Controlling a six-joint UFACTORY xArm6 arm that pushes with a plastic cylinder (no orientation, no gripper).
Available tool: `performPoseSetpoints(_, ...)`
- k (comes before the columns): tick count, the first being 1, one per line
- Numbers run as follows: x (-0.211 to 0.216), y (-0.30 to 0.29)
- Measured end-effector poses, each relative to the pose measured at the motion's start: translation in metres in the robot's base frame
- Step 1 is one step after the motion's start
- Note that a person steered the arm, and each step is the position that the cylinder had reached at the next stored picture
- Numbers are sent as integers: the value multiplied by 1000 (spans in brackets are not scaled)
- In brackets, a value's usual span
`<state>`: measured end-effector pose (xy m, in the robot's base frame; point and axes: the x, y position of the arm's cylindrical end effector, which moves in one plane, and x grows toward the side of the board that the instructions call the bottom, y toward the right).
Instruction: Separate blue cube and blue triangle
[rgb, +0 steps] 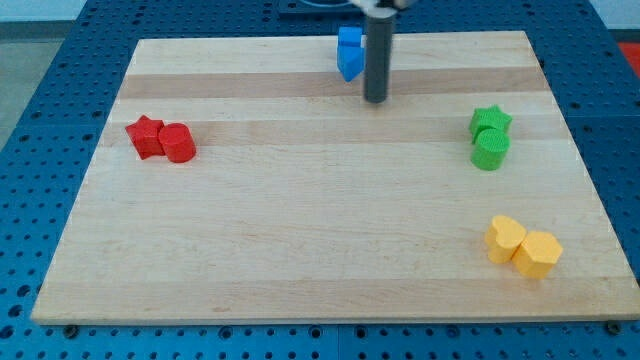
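Note:
A blue cube (349, 39) sits near the view's top edge of the wooden board (320, 230), touching a blue triangle (349, 64) just below it. The dark rod comes down from the view's top, and my tip (375, 99) rests on the board just right of and slightly below the blue triangle, a small gap away from it.
A red star (146, 135) and a red cylinder (179, 144) touch at the view's left. A green star (490, 121) and a green cylinder (490, 150) touch at the right. A yellow heart-like block (504, 239) and a yellow hexagon (538, 254) touch at the bottom right.

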<state>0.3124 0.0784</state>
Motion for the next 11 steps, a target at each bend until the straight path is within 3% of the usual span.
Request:
performPoseSetpoints(1, -44, 33)
performPoseSetpoints(2, -111, 31)
performPoseSetpoints(4, -119, 23)
performPoseSetpoints(6, -119, -32)
performPoseSetpoints(11, -120, -43)
